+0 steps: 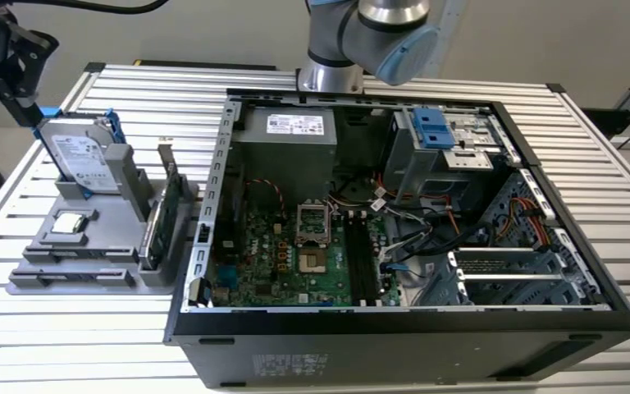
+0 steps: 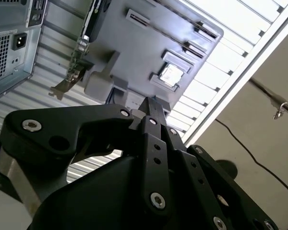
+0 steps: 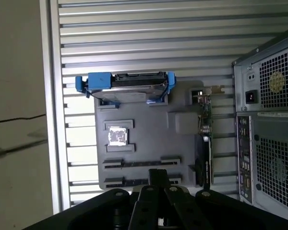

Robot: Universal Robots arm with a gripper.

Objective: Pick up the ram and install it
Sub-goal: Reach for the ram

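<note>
first, in the exterior view, an open computer case (image 1: 403, 341) lies on the slatted bench (image 1: 107, 90). its motherboard (image 1: 282, 263) faces up, with long black slots (image 1: 357, 254) beside the processor socket (image 1: 312, 222). whether the ram sits in one of those slots cannot be told. at the exterior view's left a grey tray (image 1: 75, 275) carries a silver hard drive (image 1: 75, 156) in a blue bracket, a green card (image 1: 162, 222) on edge and a small chip (image 1: 71, 222). the black pincer (image 1: 29, 111) hangs by the top of the hard drive, well apart from the case.

in the second wrist view the pincer's (image 2: 151, 104) fingers (image 2: 156, 146) run together to one narrow tip with no gap between them. whether anything thin is nipped there cannot be told. beyond the tip lies the tray.

in the first wrist view the closed tip (image 3: 156, 175) hovers over the tray's two long grooves (image 3: 139, 163), which read as thin dark lines. whether a stick stands in either is unclear.
</note>
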